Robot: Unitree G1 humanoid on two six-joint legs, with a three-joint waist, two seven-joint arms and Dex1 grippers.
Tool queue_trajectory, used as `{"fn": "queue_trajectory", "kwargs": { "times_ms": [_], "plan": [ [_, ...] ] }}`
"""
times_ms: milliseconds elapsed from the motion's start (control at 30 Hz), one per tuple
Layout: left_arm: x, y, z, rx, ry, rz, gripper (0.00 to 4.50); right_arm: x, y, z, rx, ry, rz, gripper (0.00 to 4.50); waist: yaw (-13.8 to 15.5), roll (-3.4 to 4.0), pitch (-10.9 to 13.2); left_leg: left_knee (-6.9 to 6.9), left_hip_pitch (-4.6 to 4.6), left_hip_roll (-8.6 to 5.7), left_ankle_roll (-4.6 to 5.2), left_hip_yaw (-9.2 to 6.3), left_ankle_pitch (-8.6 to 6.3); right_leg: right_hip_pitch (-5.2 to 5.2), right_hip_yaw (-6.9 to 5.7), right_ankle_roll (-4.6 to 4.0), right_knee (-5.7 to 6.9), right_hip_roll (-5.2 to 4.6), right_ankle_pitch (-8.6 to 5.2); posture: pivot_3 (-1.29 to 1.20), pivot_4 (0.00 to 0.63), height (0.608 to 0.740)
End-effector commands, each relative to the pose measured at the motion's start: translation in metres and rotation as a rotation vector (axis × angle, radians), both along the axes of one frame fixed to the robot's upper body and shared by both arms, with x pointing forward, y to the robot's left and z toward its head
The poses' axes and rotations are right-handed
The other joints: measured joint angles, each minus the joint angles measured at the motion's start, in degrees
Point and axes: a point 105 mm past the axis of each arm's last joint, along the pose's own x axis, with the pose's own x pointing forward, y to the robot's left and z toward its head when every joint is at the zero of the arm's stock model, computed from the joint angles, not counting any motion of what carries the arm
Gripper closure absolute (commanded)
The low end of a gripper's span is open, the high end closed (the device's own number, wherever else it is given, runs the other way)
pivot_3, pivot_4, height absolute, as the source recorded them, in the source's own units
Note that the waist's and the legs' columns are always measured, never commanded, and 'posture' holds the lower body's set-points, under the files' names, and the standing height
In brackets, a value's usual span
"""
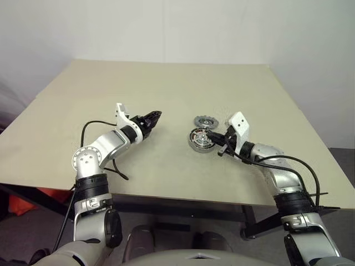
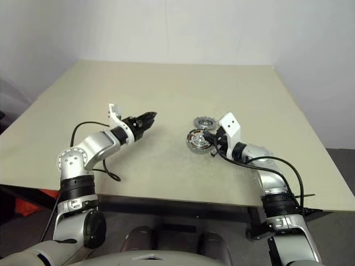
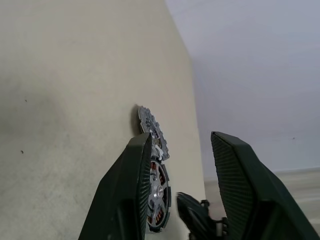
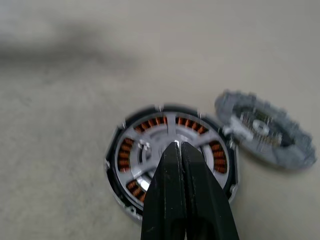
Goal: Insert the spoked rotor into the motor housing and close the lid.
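While the spoked rotor (image 4: 167, 145) already sits inside the motor housing (image 1: 201, 139) on the table (image 1: 166, 88), my right jaws (image 4: 176, 146) are closed and empty above it. Beside the housing, the lid (image 1: 206, 121) still needs fitting. My left jaws (image 1: 156, 116) are open and empty.
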Motion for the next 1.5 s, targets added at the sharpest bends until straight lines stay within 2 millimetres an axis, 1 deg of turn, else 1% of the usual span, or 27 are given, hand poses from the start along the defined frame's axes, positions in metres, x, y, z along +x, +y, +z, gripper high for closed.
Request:
{"fn": "queue_trajectory", "kwargs": {
  "times_ms": [33, 100, 167, 233, 333, 367, 433, 533, 633, 767, 833, 867, 933, 1033, 1100, 1133, 1200, 1300, 1500],
  "plan": [
    [0.002, 0.001, 0.015, -0.005, -0.062, 0.014, 2.50, 0.008, 0.005, 0.027, 0.025, -0.093, 0.018, 4.50, 0.01, 0.00, 0.00, 0.00, -0.03, 0.00, 0.00, -0.03, 0.00, -0.01, 0.00, 0.00, -0.01, 0.00, 0.00, 0.00, 0.000, 0.740],
    [0.002, 0.002, 0.014, -0.007, -0.059, 0.016, 2.50, 0.013, 0.010, 0.040, 0.051, -0.125, 0.017, 4.50, -0.08, 0.00, 0.00, 0.00, -0.05, -0.01, 0.02, -0.20, -0.01, -0.02, 0.00, 0.00, -0.01, 0.00, 0.00, 0.00, 0.000, 0.740],
    [0.001, 0.001, 0.012, -0.008, -0.056, 0.017, 2.50, 0.016, 0.015, 0.043, 0.061, -0.126, 0.017, 4.50, -0.15, 0.00, 0.00, -0.01, -0.09, -0.01, 0.02, -0.45, -0.01, -0.05, 0.00, -0.02, 0.00, 0.01, 0.01, 0.00, 0.000, 0.740],
    [0.001, -0.001, 0.011, -0.009, -0.055, 0.017, 2.50, 0.017, 0.019, 0.033, 0.042, -0.096, 0.016, 4.50, -0.13, 0.00, 0.00, -0.05, -0.08, -0.01, 0.02, -0.51, -0.01, -0.05, -0.01, -0.03, 0.02, 0.03, 0.02, 0.00, 0.000, 0.740],
    [0.002, 0.001, 0.011, -0.001, -0.056, 0.030, 2.50, 0.016, 0.019, 0.002, -0.016, -0.011, -0.020, 4.50, -0.01, 0.00, 0.00, -0.10, -0.11, -0.01, 0.00, -0.51, -0.01, -0.02, -0.02, -0.05, 0.00, 0.03, 0.02, 0.00, 0.000, 0.740],
    [0.003, 0.003, 0.011, 0.004, -0.056, 0.042, 2.50, 0.016, 0.017, -0.005, -0.037, 0.001, -0.026, 4.50, 0.03, 0.00, 0.00, -0.09, -0.14, -0.03, -0.03, -0.51, 0.01, -0.03, -0.02, -0.06, -0.01, 0.02, 0.02, 0.00, 0.000, 0.740],
    [0.006, 0.010, 0.012, 0.005, -0.060, 0.065, 2.50, 0.015, 0.016, -0.008, -0.040, 0.005, -0.028, 4.50, -0.11, 0.00, -0.01, -0.09, -0.18, -0.07, -0.04, -0.50, 0.01, -0.04, 0.00, -0.06, -0.04, -0.02, 0.03, 0.00, 0.000, 0.740],
    [0.008, 0.020, 0.012, 0.012, -0.061, 0.088, 2.50, 0.020, 0.012, 0.003, -0.028, -0.025, -0.032, 4.50, -0.16, -0.01, -0.01, -0.09, -0.03, -0.05, 0.02, -0.51, -0.03, 0.04, 0.00, -0.03, -0.04, 0.00, 0.01, 0.00, 0.000, 0.740],
    [0.008, 0.021, 0.012, 0.019, -0.068, 0.089, 2.50, 0.025, 0.012, 0.023, 0.002, -0.081, -0.026, 4.50, -0.11, -0.01, -0.01, -0.09, 0.00, -0.03, 0.00, -0.53, -0.01, 0.05, 0.00, -0.02, -0.02, 0.02, 0.00, 0.00, 0.000, 0.740],
    [0.008, 0.018, 0.012, 0.031, -0.080, 0.074, 2.50, 0.020, 0.018, 0.055, 0.039, -0.159, 0.060, 4.50, -0.11, 0.00, 0.00, -0.06, -0.04, -0.06, 0.00, -0.54, -0.01, 0.05, 0.02, -0.02, -0.04, 0.00, 0.01, 0.00, 0.000, 0.740],
    [0.008, 0.017, 0.012, 0.033, -0.083, 0.071, 2.50, 0.016, 0.020, 0.064, 0.027, -0.176, 0.104, 4.50, -0.11, 0.00, 0.00, -0.07, -0.05, -0.05, 0.00, -0.55, -0.01, 0.03, 0.02, -0.02, -0.02, 0.01, 0.01, 0.00, 0.000, 0.740],
    [0.009, 0.017, 0.011, 0.037, -0.084, 0.068, 2.50, 0.011, 0.022, 0.067, -0.009, -0.178, 0.164, 4.50, -0.10, 0.00, 0.00, -0.07, -0.05, -0.03, 0.00, -0.56, -0.01, 0.03, 0.01, -0.03, -0.01, 0.03, 0.01, 0.00, 0.000, 0.740],
    [0.009, 0.016, 0.011, 0.044, -0.087, 0.062, 2.50, 0.002, 0.021, 0.069, -0.157, -0.191, 0.296, 4.50, 0.02, 0.00, 0.00, -0.10, -0.06, -0.03, 0.01, -0.57, -0.02, 0.03, 0.01, -0.03, -0.01, 0.03, 0.01, 0.00, 0.000, 0.740],
    [0.011, 0.016, 0.011, 0.054, -0.091, 0.058, 2.50, -0.009, 0.012, 0.064, -0.354, -0.146, 0.481, 4.50, 0.06, -0.01, 0.00, -0.09, -0.11, -0.05, 0.03, -0.57, -0.03, 0.03, 0.01, -0.03, -0.04, 0.02, 0.01, 0.00, 0.000, 0.740],
    [0.013, 0.016, 0.011, 0.060, -0.096, 0.054, 2.45, -0.016, 0.010, 0.065, -0.444, -0.127, 0.599, 4.09, 0.05, -0.01, 0.00, -0.08, -0.12, -0.04, 0.10, -0.56, -0.07, 0.02, 0.00, -0.03, -0.04, 0.03, 0.01, 0.00, 0.000, 0.740],
    [0.014, 0.016, 0.012, 0.063, -0.099, 0.053, 2.45, -0.016, 0.010, 0.066, -0.477, -0.130, 0.632, 3.90, -0.07, -0.01, 0.00, -0.08, -0.11, -0.01, 0.09, -0.56, -0.07, 0.01, 0.00, -0.03, -0.03, 0.04, 0.01, 0.00, 0.000, 0.740],
    [0.015, 0.016, 0.012, 0.064, -0.101, 0.052, 2.45, -0.008, 0.010, 0.064, -0.562, -0.152, 0.672, 3.27, -0.23, -0.01, 0.00, -0.07, -0.08, 0.00, 0.08, -0.55, -0.06, -0.01, 0.00, -0.03, 0.00, 0.04, 0.01, 0.00, 0.000, 0.740],
    [0.016, 0.015, 0.012, 0.069, -0.105, 0.050, 2.45, -0.001, 0.010, 0.052, -0.701, -0.146, 0.764, 2.25, -0.19, -0.01, 0.00, 0.01, -0.09, 0.00, 0.07, -0.54, -0.04, -0.03, 0.00, -0.08, 0.07, 0.03, 0.04, 0.00, 0.000, 0.740],
    [0.015, 0.017, 0.012, 0.071, -0.113, 0.067, 2.45, 0.011, 0.014, 0.033, -0.810, -0.127, 0.864, 2.25, -0.24, -0.01, 0.00, 0.05, -0.20, 0.00, 0.10, -0.54, -0.06, -0.09, -0.02, -0.45, 0.10, 0.02, 0.26, 0.00, 0.000, 0.740]
  ]
}}
